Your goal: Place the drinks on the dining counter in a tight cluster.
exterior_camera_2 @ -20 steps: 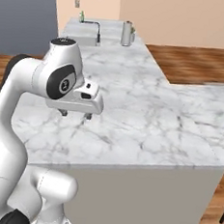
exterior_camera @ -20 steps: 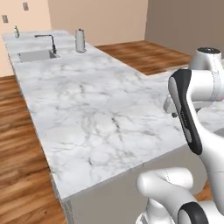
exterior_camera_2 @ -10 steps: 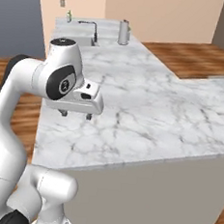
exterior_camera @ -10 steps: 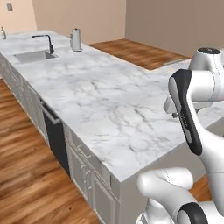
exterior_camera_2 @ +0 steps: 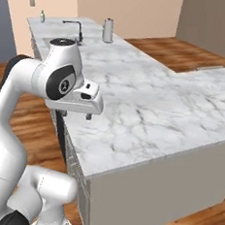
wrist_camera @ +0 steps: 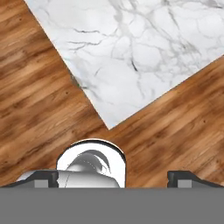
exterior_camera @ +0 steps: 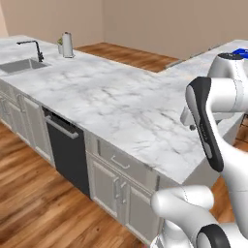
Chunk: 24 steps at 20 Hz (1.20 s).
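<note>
The gripper (exterior_camera_2: pixel 76 116) hangs with its jaws spread wide and nothing between them, just off the near corner of the marble top, over the wood floor (wrist_camera: pixel 39 100). No drink is in hand. A blue object (exterior_camera: pixel 240 52) at the far right of the left base view, behind the arm, may be a flat tray or box, and a tiny green shape (exterior_camera_2: pixel 42 16) stands by the wall past the sink (exterior_camera: pixel 22 65). The green shape is too small to name with confidence.

The main risk is probably a wrong pick: the green shape could be something other than a drink. The arm also sits folded close to the slab's edge, so a swing or a drive could clip the corner. The dining counter (exterior_camera_2: pixel 204 89), seemingly the wing with the plain grey side, lies well apart from the sink end, and slim bottles tip easily when set close together.
</note>
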Motion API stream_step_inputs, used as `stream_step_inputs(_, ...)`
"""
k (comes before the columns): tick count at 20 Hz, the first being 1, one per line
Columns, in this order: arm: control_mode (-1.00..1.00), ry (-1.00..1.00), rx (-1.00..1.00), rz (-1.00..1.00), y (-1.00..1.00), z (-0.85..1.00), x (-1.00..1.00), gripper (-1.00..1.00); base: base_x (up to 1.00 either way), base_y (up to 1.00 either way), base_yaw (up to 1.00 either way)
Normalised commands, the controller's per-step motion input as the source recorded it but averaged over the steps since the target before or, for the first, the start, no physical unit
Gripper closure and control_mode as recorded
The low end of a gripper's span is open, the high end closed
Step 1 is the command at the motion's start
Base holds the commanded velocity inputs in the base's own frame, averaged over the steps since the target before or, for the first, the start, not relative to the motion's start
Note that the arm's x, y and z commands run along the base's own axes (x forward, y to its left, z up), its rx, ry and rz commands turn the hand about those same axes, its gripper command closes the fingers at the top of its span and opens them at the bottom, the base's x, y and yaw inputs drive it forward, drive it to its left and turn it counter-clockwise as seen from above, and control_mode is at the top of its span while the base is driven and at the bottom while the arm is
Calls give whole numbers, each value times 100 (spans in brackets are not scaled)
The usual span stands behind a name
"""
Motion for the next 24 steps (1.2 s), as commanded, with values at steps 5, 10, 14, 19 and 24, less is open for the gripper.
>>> stream_step_inputs(5, 100, 0, 0, 0, 0, 0, 0, -100, 5, 100, -36)
stream_step_inputs(10, 100, 0, 0, 0, 0, 0, 0, -100, 5, 100, -18)
stream_step_inputs(14, 100, 0, 0, 0, 0, 0, 0, -100, 4, 96, -15)
stream_step_inputs(19, 100, 0, 0, 0, 0, 0, 0, -100, -12, 91, -29)
stream_step_inputs(24, 100, 0, 0, 0, 0, 0, 0, -100, 0, 100, -46)
